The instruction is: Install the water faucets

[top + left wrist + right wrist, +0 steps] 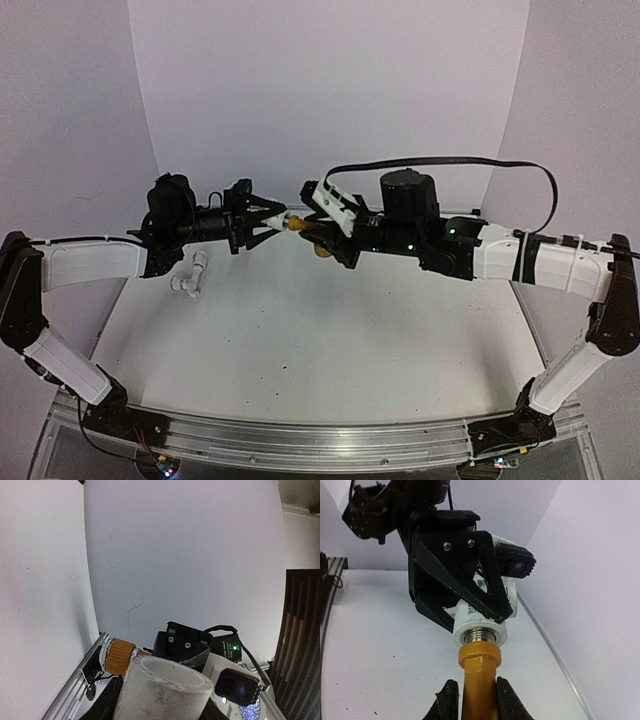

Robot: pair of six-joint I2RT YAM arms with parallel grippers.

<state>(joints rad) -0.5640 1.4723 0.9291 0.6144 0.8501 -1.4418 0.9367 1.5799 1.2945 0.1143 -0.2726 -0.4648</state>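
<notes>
Right wrist view: right gripper [475, 697] clamps yellow faucet [479, 667] by its stem, probably rigid and slick; left gripper [470, 614] clamps white fitting [495, 631].

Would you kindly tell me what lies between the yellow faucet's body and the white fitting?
Only the silvery threaded end, reaching into the white fitting from the yellow faucet; the right wrist view shows it.

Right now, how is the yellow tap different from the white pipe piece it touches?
The yellow tap is long and slim, in the right hand; the white pipe piece is short and stubby, in the left hand. Both are held up in the air, end to end.
</notes>
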